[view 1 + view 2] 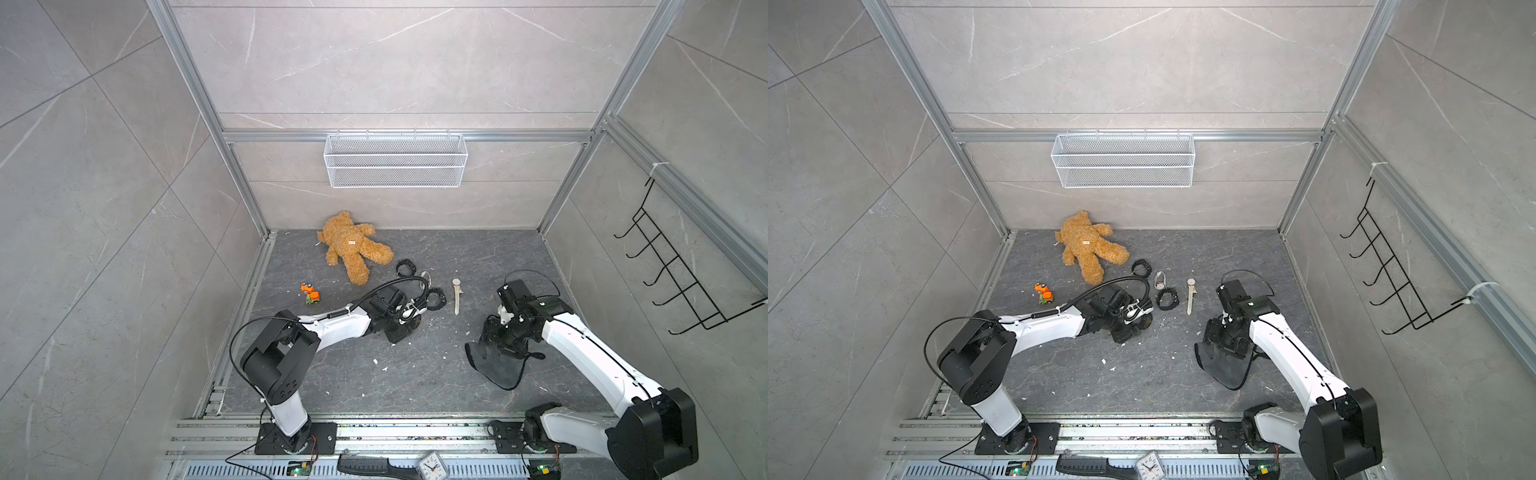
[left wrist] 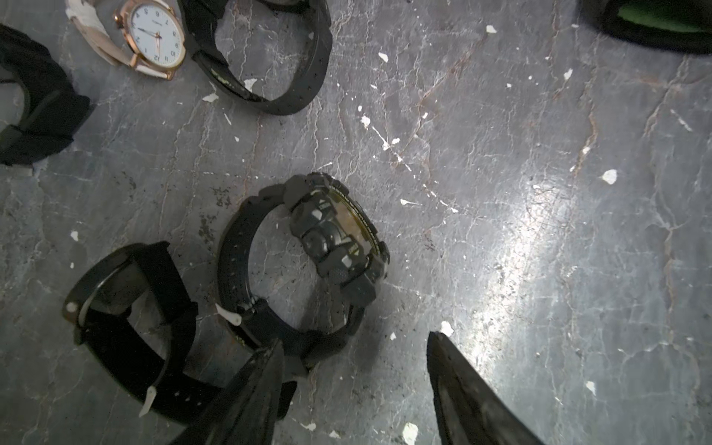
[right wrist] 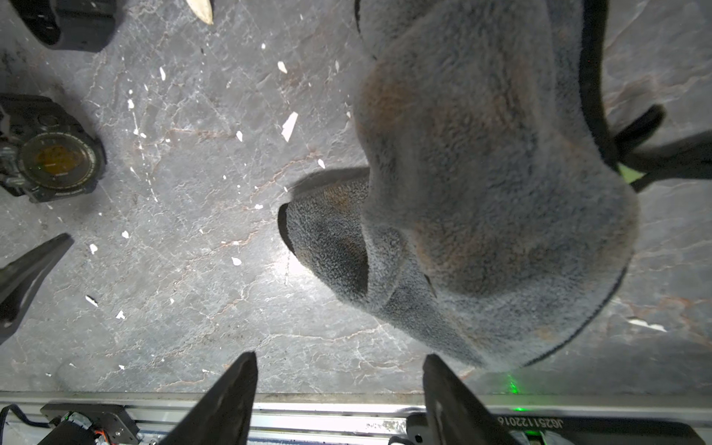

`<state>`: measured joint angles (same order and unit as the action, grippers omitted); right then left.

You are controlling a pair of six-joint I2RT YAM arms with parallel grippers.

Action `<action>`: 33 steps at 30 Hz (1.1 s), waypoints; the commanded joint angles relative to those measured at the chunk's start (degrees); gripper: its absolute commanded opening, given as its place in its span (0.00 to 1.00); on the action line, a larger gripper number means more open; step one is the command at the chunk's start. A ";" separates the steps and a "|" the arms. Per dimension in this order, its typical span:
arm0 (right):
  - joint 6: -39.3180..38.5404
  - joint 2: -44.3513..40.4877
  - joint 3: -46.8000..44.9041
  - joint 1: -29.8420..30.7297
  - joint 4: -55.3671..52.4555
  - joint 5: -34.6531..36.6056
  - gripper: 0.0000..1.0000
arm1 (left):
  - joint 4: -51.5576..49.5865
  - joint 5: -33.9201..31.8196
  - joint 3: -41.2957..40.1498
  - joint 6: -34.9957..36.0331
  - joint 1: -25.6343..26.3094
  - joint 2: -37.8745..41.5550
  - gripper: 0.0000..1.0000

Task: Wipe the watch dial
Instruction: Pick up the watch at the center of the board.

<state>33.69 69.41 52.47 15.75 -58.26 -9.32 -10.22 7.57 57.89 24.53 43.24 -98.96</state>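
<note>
Left of the chunky black rubber watch (image 2: 308,266), lying on its side on veined grey stone: a fuzzy brown teddy (image 1: 353,245). Directly above it, left gripper (image 2: 354,346), prongs parted, empty. Well right, right gripper (image 3: 339,362), likewise spread, empty, beside fleecy grey cloth (image 3: 481,192).

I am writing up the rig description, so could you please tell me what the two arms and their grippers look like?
Both arms have glossy white link shells with matte black joint housings and black base plates. A black cable loops over the left arm and another above the right arm. The left gripper and right gripper have dark, tapered, pointed fingers.
</note>
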 commanded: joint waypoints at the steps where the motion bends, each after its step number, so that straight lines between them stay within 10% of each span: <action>1: 0.33 -1.71 -0.53 0.02 -1.74 -0.44 0.70 | 1.96 -0.54 2.58 3.38 0.59 -1.38 0.62; 25: -1.04 -1.72 2.90 -0.97 -5.70 1.25 0.70 | 0.36 -2.80 5.67 4.30 1.14 -7.69 0.45; 33: -1.07 -2.21 2.90 -0.99 -6.77 1.78 0.70 | -4.06 -0.75 8.43 4.38 1.15 -8.47 0.00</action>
<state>33.41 68.07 54.22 14.96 -63.07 -8.58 -11.81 5.91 64.03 28.95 44.16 -106.83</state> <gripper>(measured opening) 0.699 0.043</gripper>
